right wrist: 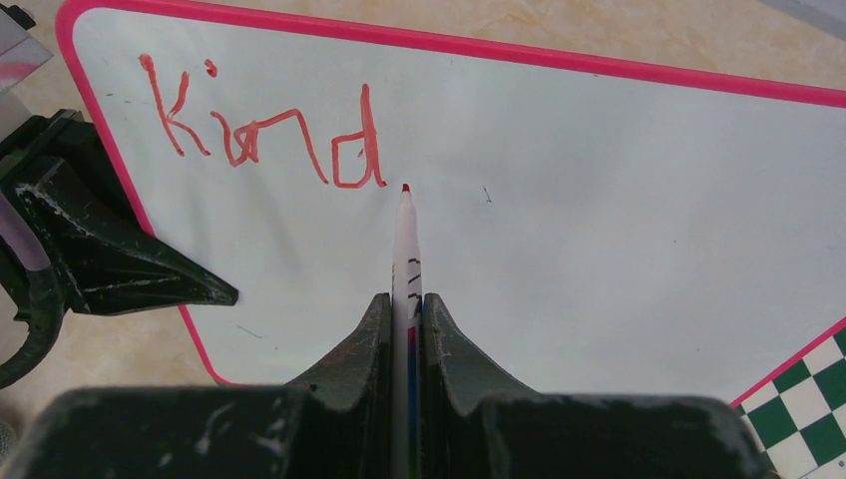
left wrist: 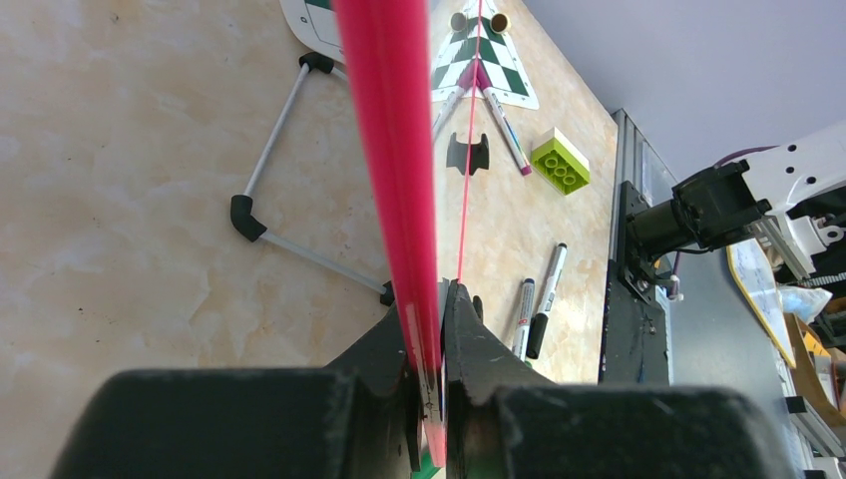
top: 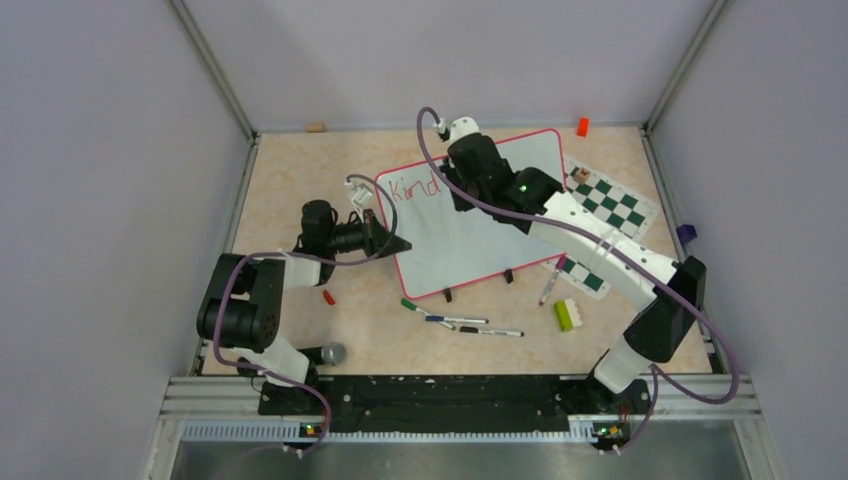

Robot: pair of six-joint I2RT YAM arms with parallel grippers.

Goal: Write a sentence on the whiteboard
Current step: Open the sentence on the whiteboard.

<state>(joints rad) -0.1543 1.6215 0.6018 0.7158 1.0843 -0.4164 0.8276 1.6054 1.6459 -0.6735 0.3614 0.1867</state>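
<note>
We log the right arm [top: 600, 245] stretched toward 11 o'clock, with the right gripper [right wrist: 404, 299] clamping the marker [right wrist: 404, 235], tip just beside the sentence [right wrist: 259, 130]. The left gripper [left wrist: 431, 311] pinches the whiteboard [right wrist: 599, 200] at its 9 o'clock edge.

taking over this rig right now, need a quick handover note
Left gripper: shut on the whiteboard at its left frame edge.
Right gripper: shut on the red marker, tip just right of the red lettering; contact with the board unclear.
Done: "Kind" written at the board's top left.
Left: the rest of the sentence.
</note>
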